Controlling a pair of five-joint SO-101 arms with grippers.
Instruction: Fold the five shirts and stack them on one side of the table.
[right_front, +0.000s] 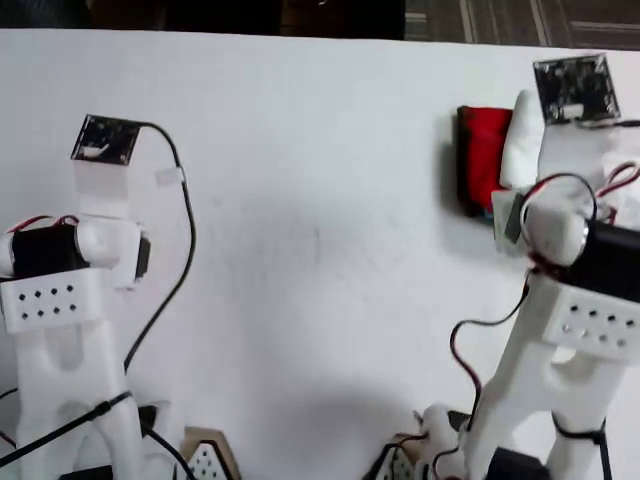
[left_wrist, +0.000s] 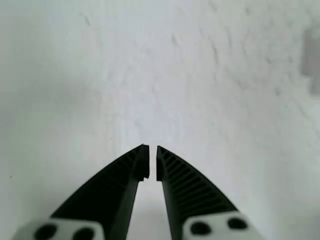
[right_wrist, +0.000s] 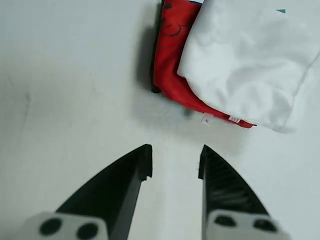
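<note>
At the table's (right_front: 320, 220) right side, the white shirt (right_wrist: 245, 55) lies folded atop the red shirt (right_wrist: 172, 45), with my right arm (right_front: 585, 290) poised near them, jaws narrowly parted and empty. My left arm (right_front: 70, 280) hovers well apart, jaws all but closed on nothing.

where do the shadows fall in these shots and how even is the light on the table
High view: a soft shadow lies on the table beside the red shirt, on the side away from the white shirt. Right wrist view: a grey shadow hugs that same edge. Left wrist view: the light is uneven on the table around the left gripper.
</note>
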